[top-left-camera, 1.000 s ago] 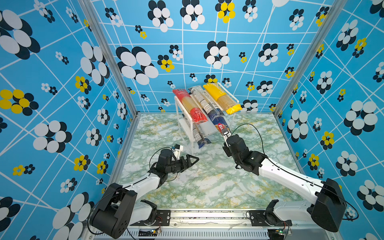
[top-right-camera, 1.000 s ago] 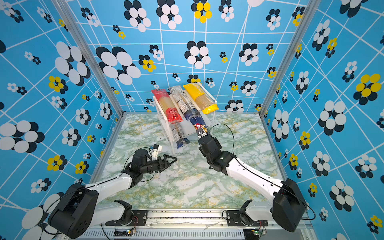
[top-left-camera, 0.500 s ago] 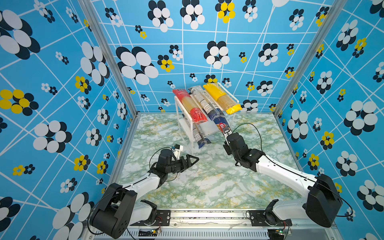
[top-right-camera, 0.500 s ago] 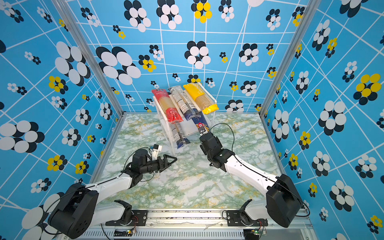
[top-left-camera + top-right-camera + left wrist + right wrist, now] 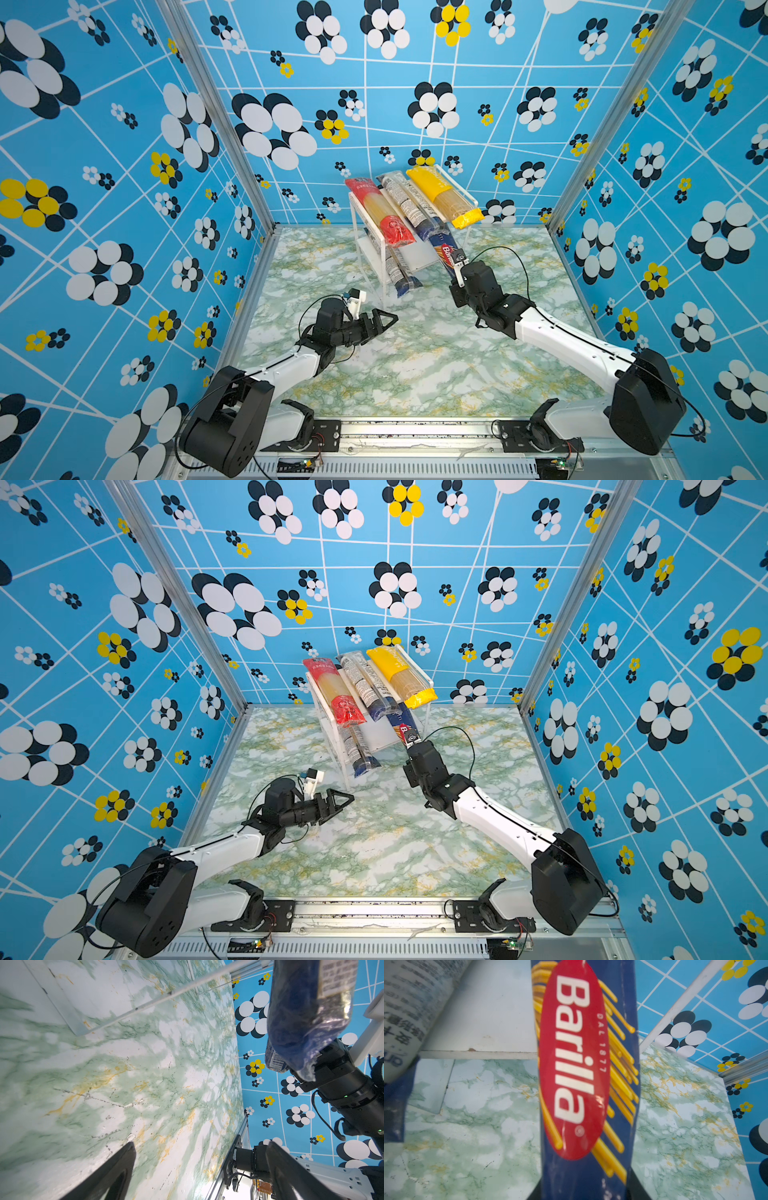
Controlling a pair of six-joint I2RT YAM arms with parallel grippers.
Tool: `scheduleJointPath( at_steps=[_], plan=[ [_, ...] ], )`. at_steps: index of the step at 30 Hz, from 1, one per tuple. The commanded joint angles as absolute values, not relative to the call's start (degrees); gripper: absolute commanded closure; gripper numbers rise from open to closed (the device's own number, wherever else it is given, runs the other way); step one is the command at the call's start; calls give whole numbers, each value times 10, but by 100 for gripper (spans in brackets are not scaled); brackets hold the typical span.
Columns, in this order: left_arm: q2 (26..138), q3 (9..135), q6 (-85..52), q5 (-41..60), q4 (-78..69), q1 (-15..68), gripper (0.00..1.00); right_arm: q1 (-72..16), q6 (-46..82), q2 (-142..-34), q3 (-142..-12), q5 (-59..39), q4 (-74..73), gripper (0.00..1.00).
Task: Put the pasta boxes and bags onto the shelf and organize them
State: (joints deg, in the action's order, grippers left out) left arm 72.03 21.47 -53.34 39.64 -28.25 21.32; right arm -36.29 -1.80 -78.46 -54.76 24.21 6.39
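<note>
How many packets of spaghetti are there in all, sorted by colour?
Red-ended pack: 1
Yellow pack: 1
See-through packs with navy ends: 2
Navy Barilla box: 1
Total: 5

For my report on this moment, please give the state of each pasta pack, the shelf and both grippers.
Red-ended spaghetti pack: on top board.
See-through navy-ended pack: on top board.
Yellow spaghetti pack: on top board.
Second see-through navy-ended pack: on lower board, overhanging.
Navy Barilla box: held, far end over lower board.
Right gripper: shut on the box.
Left gripper: open, empty.
White-boarded acrylic shelf: upright.
</note>
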Motion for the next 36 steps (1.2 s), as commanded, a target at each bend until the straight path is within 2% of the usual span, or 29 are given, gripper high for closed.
scheduleJointPath(
  at_steps=[1, 25, 36],
  plan=[
    [716, 211, -523, 396, -281, 206, 1, -355, 13, -766, -585, 223, -32, 100],
    [717, 211, -523, 398, -283, 205, 1, -352, 22, -791, -599, 184, -70, 100],
    [721, 211, -526, 398, -286, 204, 1, -379, -27, -811, -597, 235, -82, 100]
  ],
)
